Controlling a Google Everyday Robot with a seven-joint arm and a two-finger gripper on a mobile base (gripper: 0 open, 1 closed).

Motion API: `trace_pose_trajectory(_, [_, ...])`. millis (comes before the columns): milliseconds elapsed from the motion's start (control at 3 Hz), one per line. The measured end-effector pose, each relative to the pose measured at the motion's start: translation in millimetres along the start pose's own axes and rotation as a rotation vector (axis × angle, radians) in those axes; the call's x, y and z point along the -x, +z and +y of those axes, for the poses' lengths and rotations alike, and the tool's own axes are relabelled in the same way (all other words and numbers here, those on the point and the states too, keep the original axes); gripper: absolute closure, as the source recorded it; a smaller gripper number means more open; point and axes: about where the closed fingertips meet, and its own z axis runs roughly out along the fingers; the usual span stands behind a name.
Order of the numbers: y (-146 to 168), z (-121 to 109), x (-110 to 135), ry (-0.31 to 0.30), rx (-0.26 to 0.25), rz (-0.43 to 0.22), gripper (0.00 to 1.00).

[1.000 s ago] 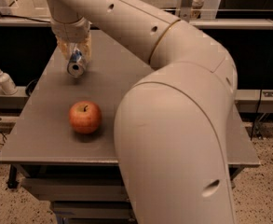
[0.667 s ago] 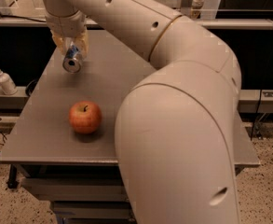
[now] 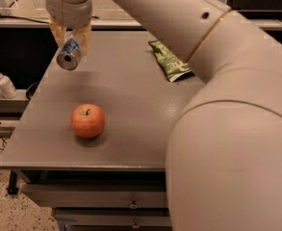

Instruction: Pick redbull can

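Note:
The redbull can point(image 3: 69, 55) is a slim blue and silver can with its shiny end facing the camera. It hangs tilted in the air above the left part of the grey table point(image 3: 131, 105). My gripper point(image 3: 71, 40) is at the upper left, with its translucent fingers closed on either side of the can. The large white arm fills the right side and hides the table's right part.
A red apple point(image 3: 87, 121) sits on the table near the front left. A green snack bag point(image 3: 170, 60) lies at the back, partly under the arm. A white pump bottle point(image 3: 3, 82) stands on a ledge to the left of the table.
The gripper has risen with the can, which has left the table surface and now hangs above it. The green snack bag has come into view.

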Motion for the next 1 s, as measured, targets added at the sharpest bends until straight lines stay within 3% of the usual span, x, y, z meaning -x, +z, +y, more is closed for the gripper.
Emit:
trace_pose_trajectory(667, [-47.8, 21.4, 47.0, 0.220, -0.303, -0.117, 1.00])
trace_pose_trajectory(1000, [-72.1, 46.4, 47.0, 0.336, -0.441, -0.112, 1.00])
